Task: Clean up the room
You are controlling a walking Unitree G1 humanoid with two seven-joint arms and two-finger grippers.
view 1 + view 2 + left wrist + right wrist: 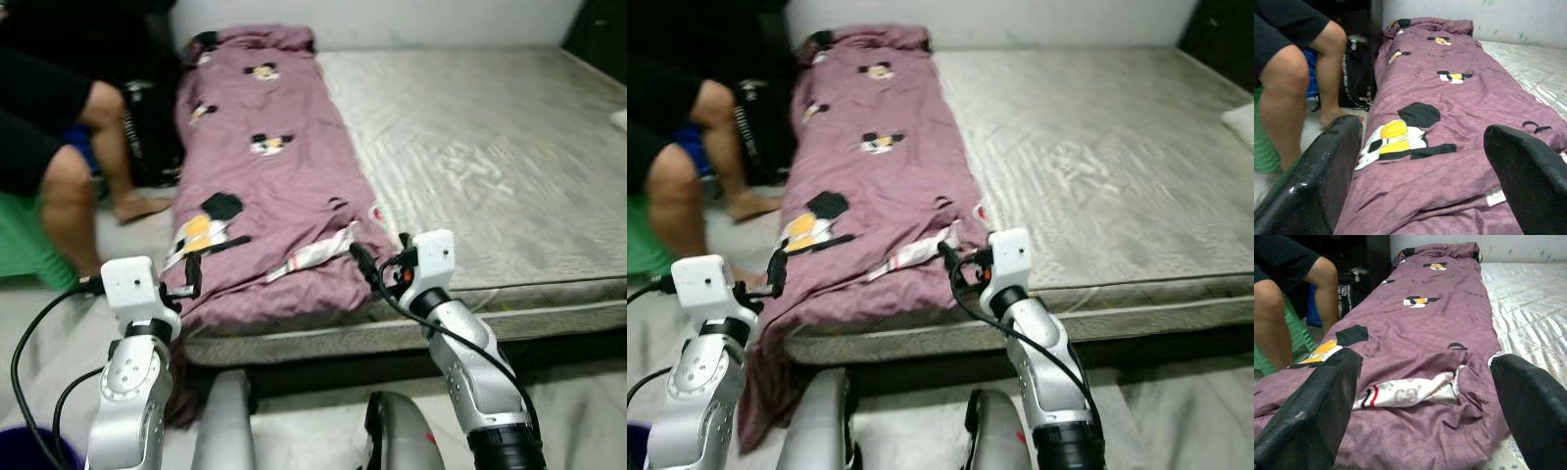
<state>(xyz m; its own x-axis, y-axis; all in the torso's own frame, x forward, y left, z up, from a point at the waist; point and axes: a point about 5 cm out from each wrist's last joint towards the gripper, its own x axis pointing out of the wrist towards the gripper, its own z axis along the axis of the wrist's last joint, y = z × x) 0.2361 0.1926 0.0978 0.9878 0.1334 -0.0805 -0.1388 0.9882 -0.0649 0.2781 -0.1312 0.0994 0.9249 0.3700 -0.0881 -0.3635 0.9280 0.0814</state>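
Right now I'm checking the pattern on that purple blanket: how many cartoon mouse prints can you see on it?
4 on the purple blanket: one by the far end, one near its left edge, one mid-blanket, one large near the left gripper. Folds may hide others.

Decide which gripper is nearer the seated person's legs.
Left. The left gripper is at the quilt's edge nearest the legs; the right gripper is across the quilt.
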